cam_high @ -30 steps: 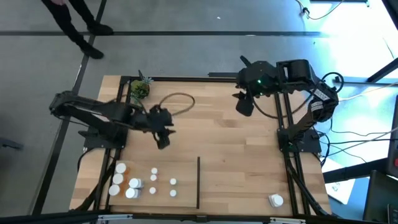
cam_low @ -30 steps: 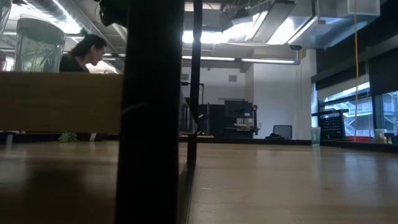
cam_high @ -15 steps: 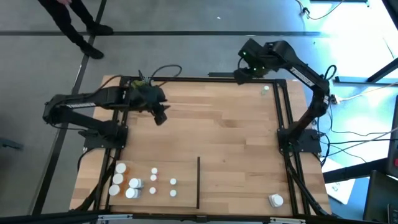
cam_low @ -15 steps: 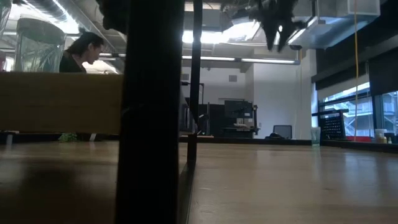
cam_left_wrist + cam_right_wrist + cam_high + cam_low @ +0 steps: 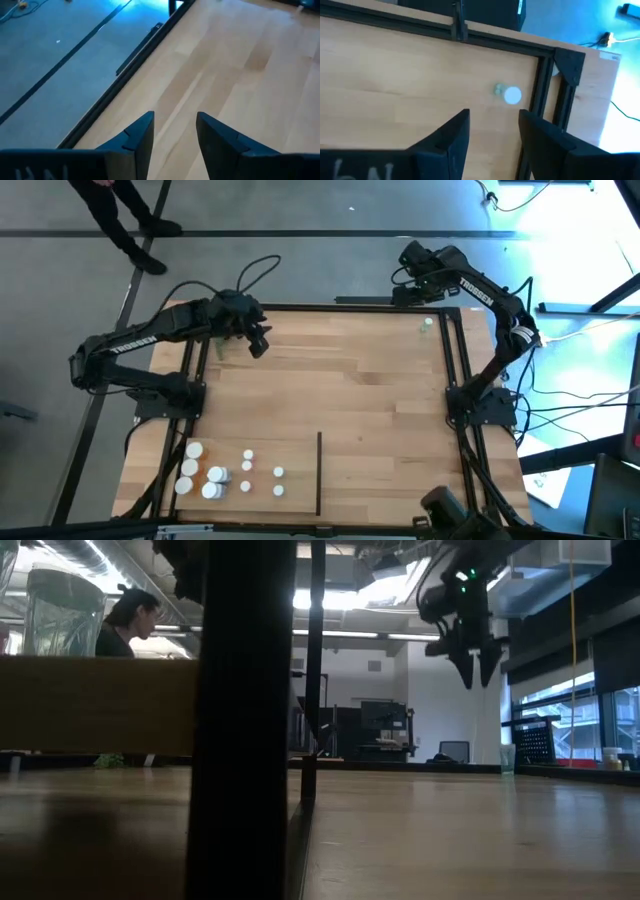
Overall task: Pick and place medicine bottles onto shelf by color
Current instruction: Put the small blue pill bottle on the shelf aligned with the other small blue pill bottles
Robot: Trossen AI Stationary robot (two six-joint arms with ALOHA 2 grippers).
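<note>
The left gripper (image 5: 259,347) swings from mid-table up to the far left corner. The right gripper (image 5: 408,264) descends beyond the far rail, exposing a white-capped bottle (image 5: 427,324) below it.

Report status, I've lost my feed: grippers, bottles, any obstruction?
Left gripper jaws open, empty, high at far-left edge. Right gripper jaws open, empty, above lone bottle at far-right corner. Other bottles clustered left of divider strip, except one at near right. No obstruction seen.
</note>
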